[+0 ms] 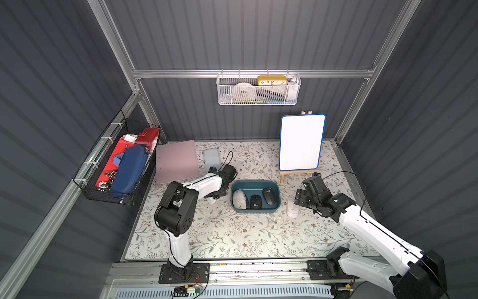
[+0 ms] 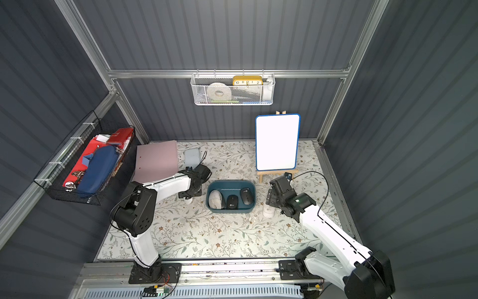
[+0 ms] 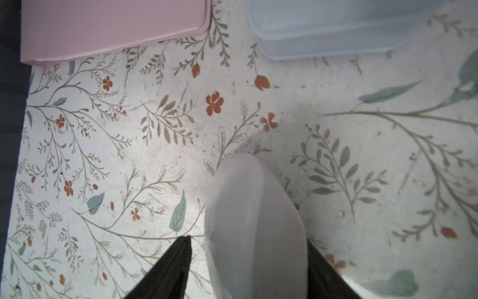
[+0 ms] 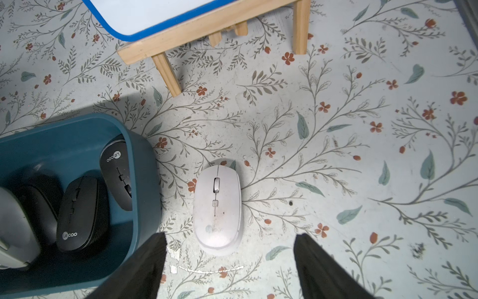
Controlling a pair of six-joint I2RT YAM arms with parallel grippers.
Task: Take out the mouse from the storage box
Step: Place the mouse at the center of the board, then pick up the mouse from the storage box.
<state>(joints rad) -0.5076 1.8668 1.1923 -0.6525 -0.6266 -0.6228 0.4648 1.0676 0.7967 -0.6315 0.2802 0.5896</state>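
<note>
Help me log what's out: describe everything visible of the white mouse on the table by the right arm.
The white mouse is a smooth plastic oval with a grey scroll wheel, a small square button and a smudged back. It lies flat, buttons up, on the floral table, just clear of the storage box, touching nothing else.

Storage box (image 1: 256,210) central, four mice (image 1: 255,202) inside; one mouse (image 1: 292,208) right of box, another mouse (image 3: 254,220) left.
</note>
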